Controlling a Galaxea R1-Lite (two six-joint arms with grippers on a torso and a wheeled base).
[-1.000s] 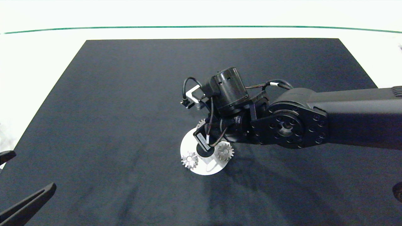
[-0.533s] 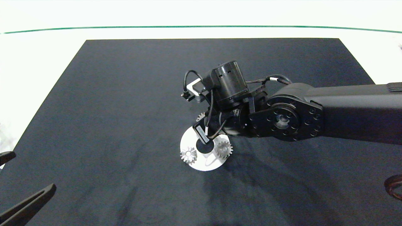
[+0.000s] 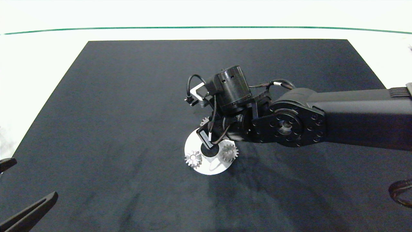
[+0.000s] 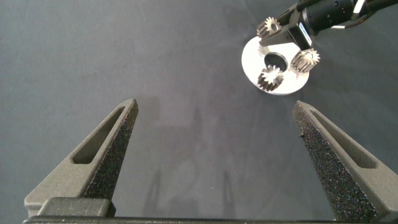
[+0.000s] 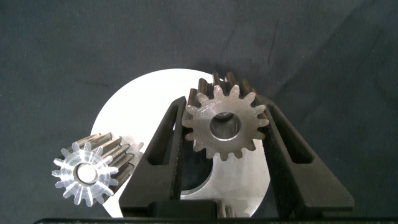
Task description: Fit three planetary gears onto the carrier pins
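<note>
Clamping a toothed silvery gear point(image 5: 225, 126), the right gripper point(image 5: 224, 134) hangs over the flat white disc point(image 3: 193, 143); left gripper point(image 4: 214, 134) gapes, idle.

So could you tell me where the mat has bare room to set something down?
The mat is bare left of the disc and along its far edge. Crowded: the disc, where the right pincer holds a gear. The left pincer hovers open at the near left corner.

Silver gears on white, all against black

Silvery toothed gears point(image 3: 192, 158) sit on a plain white disc point(image 3: 193, 143); the mat point(image 3: 112, 112) is matte black, the table point(image 3: 38, 58) white with a green line point(image 3: 128, 28).
</note>
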